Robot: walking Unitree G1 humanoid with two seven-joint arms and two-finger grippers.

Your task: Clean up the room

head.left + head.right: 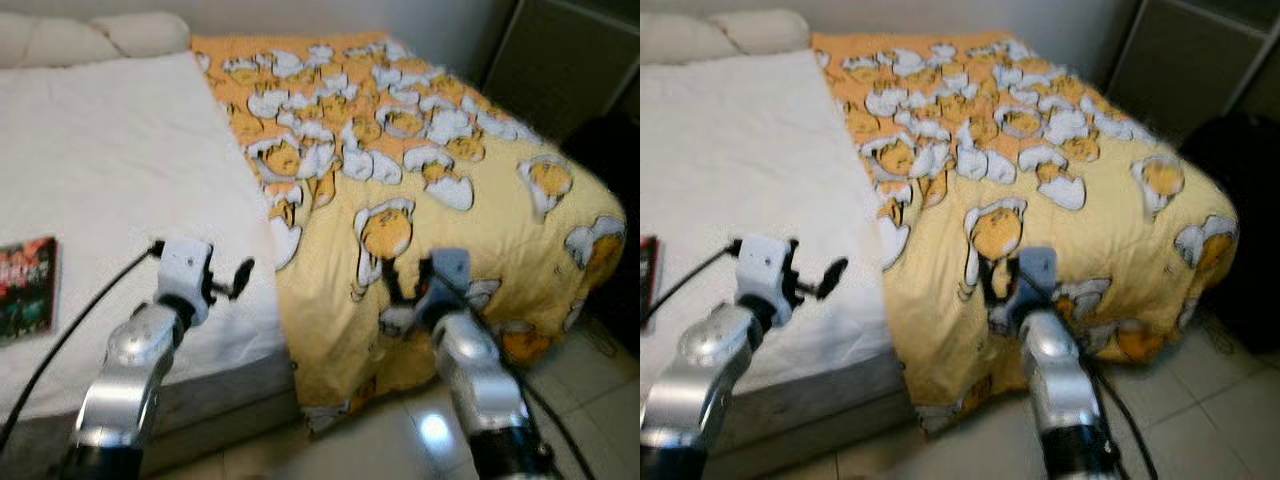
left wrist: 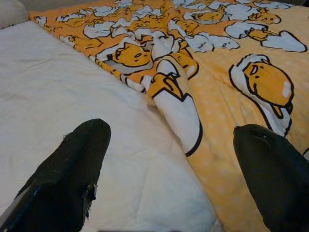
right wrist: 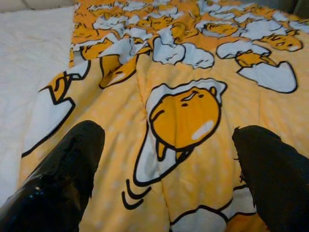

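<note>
- Our left gripper [image 2: 169, 169] hovers with its two black fingers [image 2: 72, 169] spread wide and holding nothing, over the white sheet [image 1: 110, 170] just beside the quilt's folded edge.
- Our right gripper [image 3: 169, 169] likewise has two fingers [image 3: 63, 169] set wide apart and empty, poised over the yellow quilt [image 1: 450, 170], with one cartoon egg print between them in the wrist view.
- From the head, we see our two silver arms reaching forward: the left [image 1: 130, 370] over the near corner of the sheet, the right [image 1: 480, 370] against the quilt's hanging front.
- One quilt, yellow and orange with many white-and-yellow egg figures, covers the right half of the one bed and drapes down its near and right sides toward the floor [image 1: 400, 440].
- Its inner edge lies bunched and turned over along the middle of the bed, touching the bare sheet.
- One dark book [image 1: 28, 285] with a red-and-green cover lies flat on the sheet at far left, well apart from our left gripper.
- Two pale pillows [image 1: 100, 38] sit at the head of the bed.
- One dark cabinet [image 1: 570, 60] stands beyond the bed's far right corner.
</note>
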